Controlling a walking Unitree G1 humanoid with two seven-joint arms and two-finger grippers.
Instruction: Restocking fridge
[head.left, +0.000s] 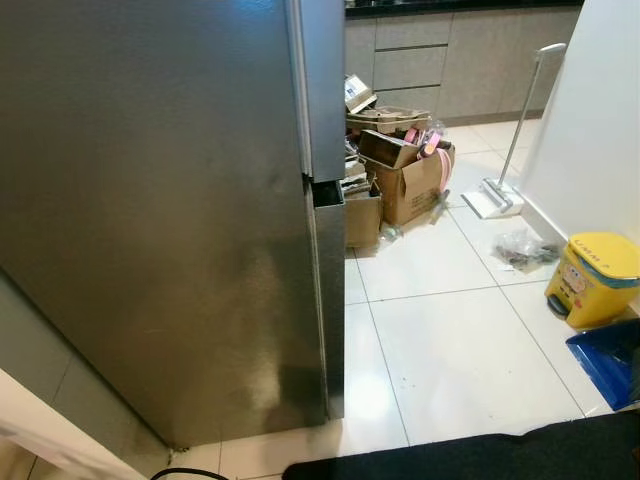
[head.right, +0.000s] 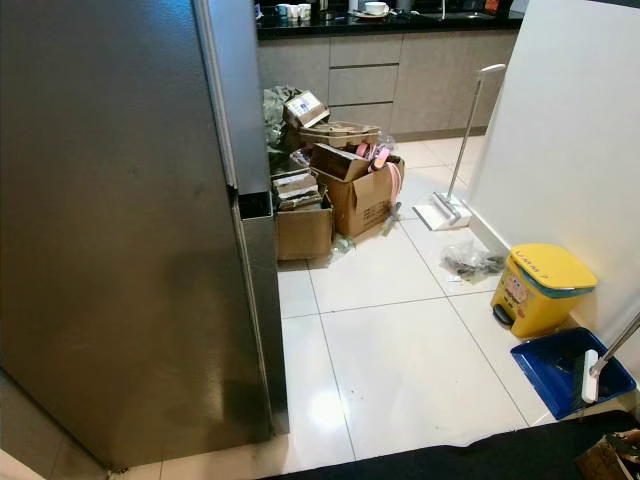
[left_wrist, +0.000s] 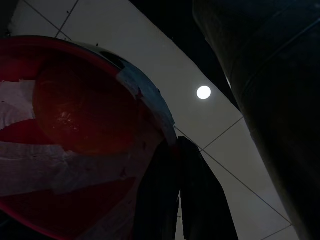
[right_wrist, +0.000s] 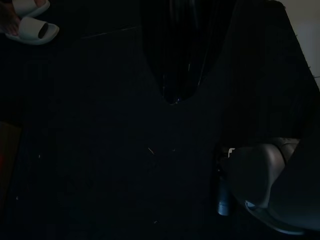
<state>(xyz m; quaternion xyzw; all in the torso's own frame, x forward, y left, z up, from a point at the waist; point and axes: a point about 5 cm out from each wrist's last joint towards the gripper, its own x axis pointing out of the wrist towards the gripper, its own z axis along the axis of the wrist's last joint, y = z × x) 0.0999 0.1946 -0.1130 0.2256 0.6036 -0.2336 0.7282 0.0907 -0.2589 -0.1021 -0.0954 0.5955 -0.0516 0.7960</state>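
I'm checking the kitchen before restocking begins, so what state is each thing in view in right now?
Fridge: both doors shut, upright.
Yellow bin: lid down, standing on the floor.
Cardboard boxes: flaps open, stuffed with packaging, piled on the floor.
Mop: upright, leaning on the white wall.
Blue dustpan: lying on the floor.
Left gripper: fingers shut on the rim of a red, taped round object.
Right gripper: hangs idle in the dark.

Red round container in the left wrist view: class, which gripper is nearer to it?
Left. The left gripper is closed on the red container's rim; the right gripper hangs over a dark mat.
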